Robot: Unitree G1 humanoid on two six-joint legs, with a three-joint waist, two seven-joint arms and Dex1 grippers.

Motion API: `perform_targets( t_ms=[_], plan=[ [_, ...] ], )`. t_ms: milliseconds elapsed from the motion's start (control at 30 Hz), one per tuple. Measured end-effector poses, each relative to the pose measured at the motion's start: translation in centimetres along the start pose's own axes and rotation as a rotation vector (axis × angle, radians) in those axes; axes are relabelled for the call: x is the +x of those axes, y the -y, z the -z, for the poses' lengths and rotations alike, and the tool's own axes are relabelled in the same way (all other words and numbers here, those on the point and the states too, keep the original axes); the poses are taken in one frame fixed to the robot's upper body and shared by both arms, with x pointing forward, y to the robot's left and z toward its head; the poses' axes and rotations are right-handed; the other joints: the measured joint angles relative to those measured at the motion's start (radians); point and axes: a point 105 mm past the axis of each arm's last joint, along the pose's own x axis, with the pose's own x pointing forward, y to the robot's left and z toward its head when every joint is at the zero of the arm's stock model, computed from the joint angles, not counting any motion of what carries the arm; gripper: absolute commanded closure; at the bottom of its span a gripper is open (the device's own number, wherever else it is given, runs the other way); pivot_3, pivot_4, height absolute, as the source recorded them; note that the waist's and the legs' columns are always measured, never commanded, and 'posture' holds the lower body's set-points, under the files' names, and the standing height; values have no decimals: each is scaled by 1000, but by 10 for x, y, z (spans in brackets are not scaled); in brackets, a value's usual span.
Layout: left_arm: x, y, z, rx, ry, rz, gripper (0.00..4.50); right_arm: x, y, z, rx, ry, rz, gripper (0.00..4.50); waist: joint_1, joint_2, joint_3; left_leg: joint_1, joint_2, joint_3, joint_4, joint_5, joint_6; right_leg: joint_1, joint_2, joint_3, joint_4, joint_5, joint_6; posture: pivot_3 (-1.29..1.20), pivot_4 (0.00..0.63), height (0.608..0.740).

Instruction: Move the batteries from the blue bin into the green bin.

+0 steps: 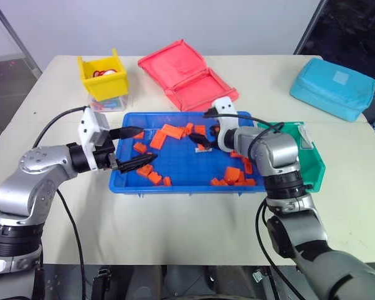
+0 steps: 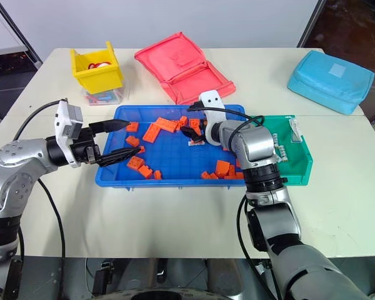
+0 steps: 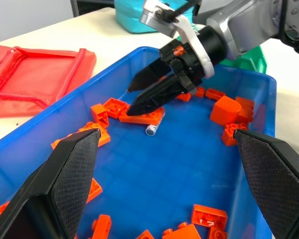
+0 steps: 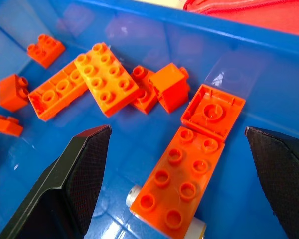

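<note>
The large shallow blue plastic bin [image 1: 175, 181] is strewn with orange plastic blocks [image 4: 105, 77]. Over its middle the right gripper [image 3: 132, 102] is held wide open, empty; just beneath, apparently half under a block, lies a small white-grey cylindrical battery [image 3: 153, 129]. The left gripper [image 1: 137, 147] is spread open.

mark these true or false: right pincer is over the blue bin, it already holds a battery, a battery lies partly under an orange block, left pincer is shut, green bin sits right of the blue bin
1. The right pincer is over the blue bin. True.
2. It already holds a battery. False: its jaws are open and hold nothing.
3. A battery lies partly under an orange block. True.
4. The left pincer is shut. False: it is open.
5. The green bin sits to the right of the blue bin. True.
</note>
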Motion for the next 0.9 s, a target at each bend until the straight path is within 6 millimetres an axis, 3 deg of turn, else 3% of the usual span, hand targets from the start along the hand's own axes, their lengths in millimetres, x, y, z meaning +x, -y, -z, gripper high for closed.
perform_targets(
  t_ms=[500, 600, 733, 900],
  plan=[
    [1, 0, 3, -14, 10, -15, 0, 3, 3, 16, -7, -47, 21, 81, 0, 0, 0, 0, 0, 0, 0, 0, 0, 0, 0, 0, 0, 0, 0, 0, 150, 740],
    [1, 0, 5, -22, 5, -24, 0, 5, 5, 19, 2, -57, 23, 919, 0, 0, 0, 0, 0, 0, 0, 0, 0, 0, 0, 0, 0, 0, 0, 0, 150, 740],
    [0, -1, 5, -22, 5, -29, 0, 5, 4, 19, 1, -57, 18, 2837, 0, 0, 0, 0, 0, 0, 0, 0, 0, 0, 0, 0, 0, 0, 0, 0, 150, 740],
    [0, -1, 5, -20, 6, -31, 0, 5, 4, 19, -1, -54, 18, 2837, 0, 0, 0, 0, 0, 0, 0, 0, 0, 0, 0, 0, 0, 0, 0, 0, 150, 740]
  ],
)
